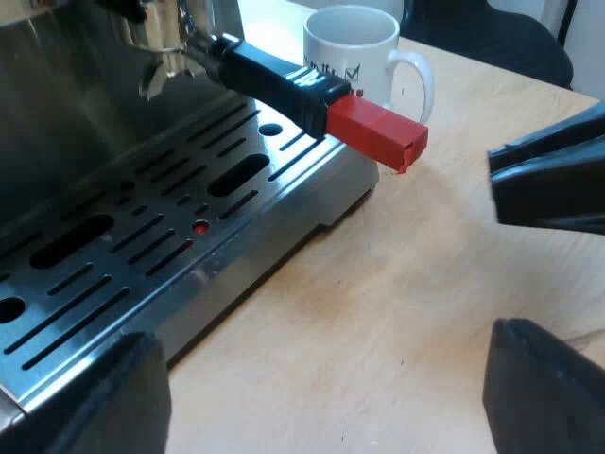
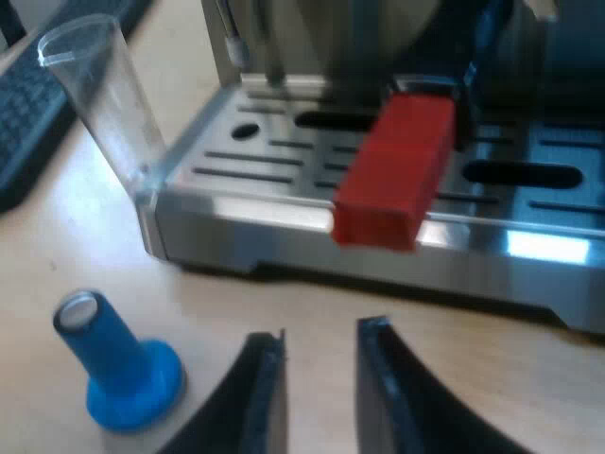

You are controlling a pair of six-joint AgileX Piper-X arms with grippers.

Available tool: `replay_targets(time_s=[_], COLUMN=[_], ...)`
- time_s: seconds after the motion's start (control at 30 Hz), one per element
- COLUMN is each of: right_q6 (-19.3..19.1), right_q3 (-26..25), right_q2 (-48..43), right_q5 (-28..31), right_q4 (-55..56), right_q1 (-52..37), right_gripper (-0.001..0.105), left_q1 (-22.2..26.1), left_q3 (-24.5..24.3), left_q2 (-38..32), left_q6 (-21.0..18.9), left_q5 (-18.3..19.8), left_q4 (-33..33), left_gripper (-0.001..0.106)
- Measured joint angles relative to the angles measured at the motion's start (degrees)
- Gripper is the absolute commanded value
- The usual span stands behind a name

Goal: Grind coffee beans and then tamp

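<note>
holder: locked into the espresso machine, red end past the edge of the drip tray
right gripper: near the red end, fingers slightly parted, empty
left gripper: spread wide, empty
tamper: blue, upright on the bench, near the tray's corner
mug: beyond the red end

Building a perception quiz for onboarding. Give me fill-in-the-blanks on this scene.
1. The holder's handle, locked into the espresso machine, ends in ____.
2. The tamper standing near the right gripper is ____.
3. The mug beyond the handle is ____.
Missing words: red; blue; white.
</note>
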Motion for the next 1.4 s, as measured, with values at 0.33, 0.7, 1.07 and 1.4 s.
replay_targets(time_s=[0.33, 0.7, 1.07, 1.4], right_q6=[-0.7, -0.7, -1.6, -5.1], right_q3=[0.0, 0.0, 0.0, 0.0], right_q2=[5.9, 8.1, 11.5, 13.2], right_q5=[2.7, 8.1, 9.8, 12.9], right_q4=[-7.8, -11.8, -16.6, -19.6], right_q1=[0.0, 0.0, 0.0, -0.5], right_gripper=[0.011, 0.011, 0.011, 0.011], left_q1=[0.0, 0.0, 0.0, 0.0], left_q3=[0.0, 0.0, 0.0, 0.0], left_q2=[0.0, 0.0, 0.0, 0.0], left_q6=[0.0, 0.0, 0.0, 0.0], left_q5=[0.0, 0.0, 0.0, 0.0], left_q4=[0.2, 0.3, 0.4, 0.4], left_gripper=[0.069, 0.069, 0.069, 0.069])
